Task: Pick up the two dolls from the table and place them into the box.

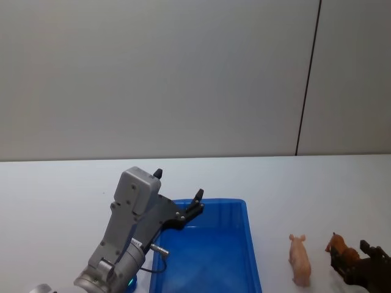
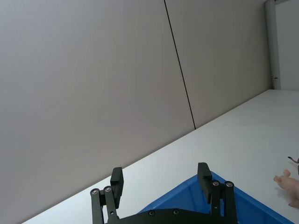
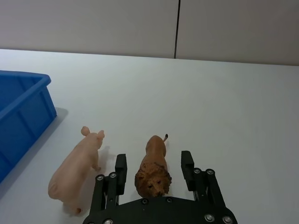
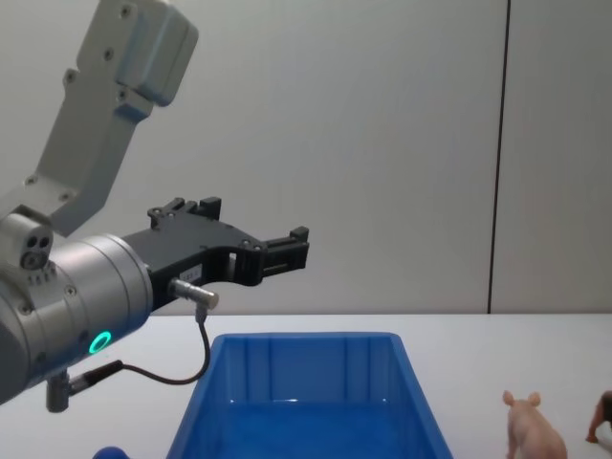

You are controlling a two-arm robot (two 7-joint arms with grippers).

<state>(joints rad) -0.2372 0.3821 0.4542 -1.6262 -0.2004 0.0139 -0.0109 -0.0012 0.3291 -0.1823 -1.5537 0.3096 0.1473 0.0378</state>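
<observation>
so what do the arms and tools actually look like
The left arm has silver-grey casing, boxy above and cylindrical at the wrist, with a glowing green ring and a thin black cable on a metal plug. The left tool and right tool are black, two-fingered linkages with silver screws.

Plain grey wall, a dark vertical seam running down it; small blue rounded object well before it
</observation>
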